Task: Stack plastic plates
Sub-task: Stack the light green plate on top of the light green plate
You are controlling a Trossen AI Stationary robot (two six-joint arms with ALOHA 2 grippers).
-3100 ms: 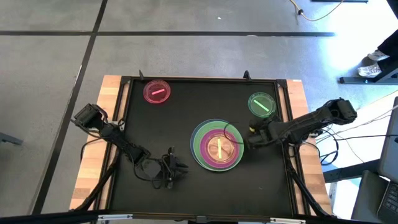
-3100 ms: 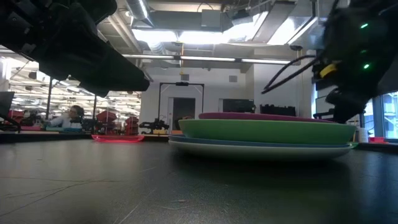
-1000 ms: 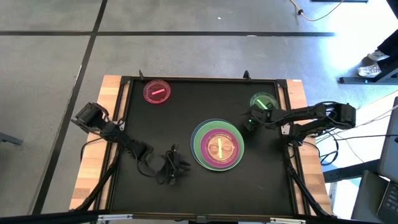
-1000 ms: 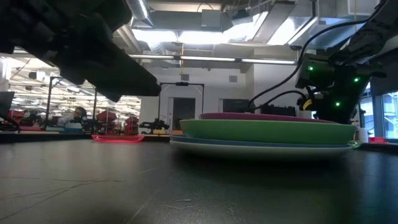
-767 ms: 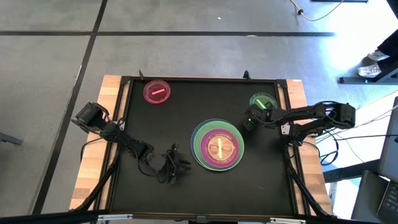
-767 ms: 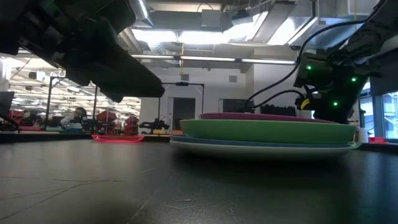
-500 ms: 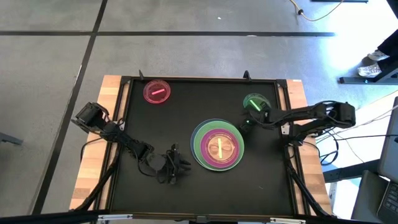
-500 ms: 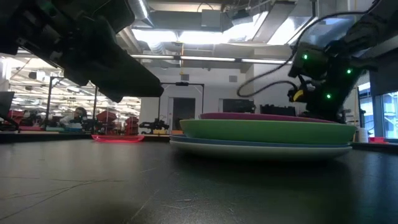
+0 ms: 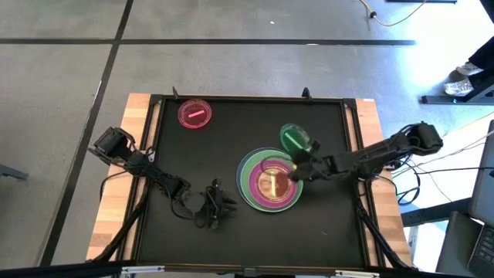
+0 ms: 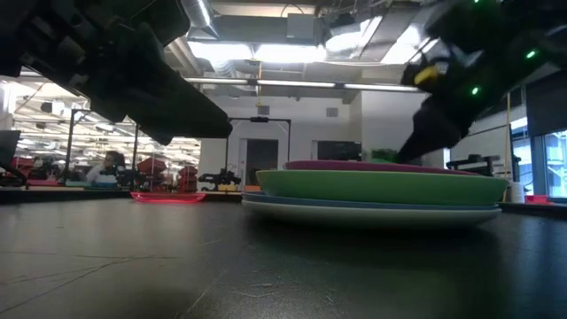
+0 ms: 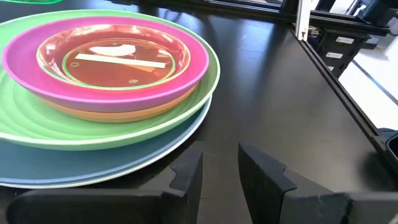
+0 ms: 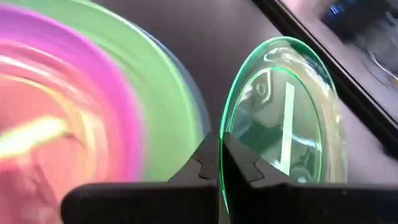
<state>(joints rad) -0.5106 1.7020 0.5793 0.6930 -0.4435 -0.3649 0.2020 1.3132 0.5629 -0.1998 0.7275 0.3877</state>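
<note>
1. Since a second ago, the small green plate (image 9: 294,139) has left its spot near the counter's far right corner and now sits tilted in the air at the stack's far right edge, carried by the right gripper (image 9: 297,171).
2. Closed jaws pinch that plate's rim; in the right wrist view the green plate (image 12: 283,118) stands nearly on edge between the fingers (image 12: 239,163).
3. Below the gripper lies the stack (image 9: 269,180) near the counter's middle: a blue-grey plate at the bottom, then light green, orange, purple, and a small pink-red plate (image 11: 113,57) with a pale stripe on top.
4. Another small pink-red plate (image 9: 194,113) lies alone near the far left corner of the counter (image 9: 231,135).
5. Left of the stack, the left gripper (image 9: 218,208) waits low over the counter near its front edge, jaws partly open and holding nothing.
</note>
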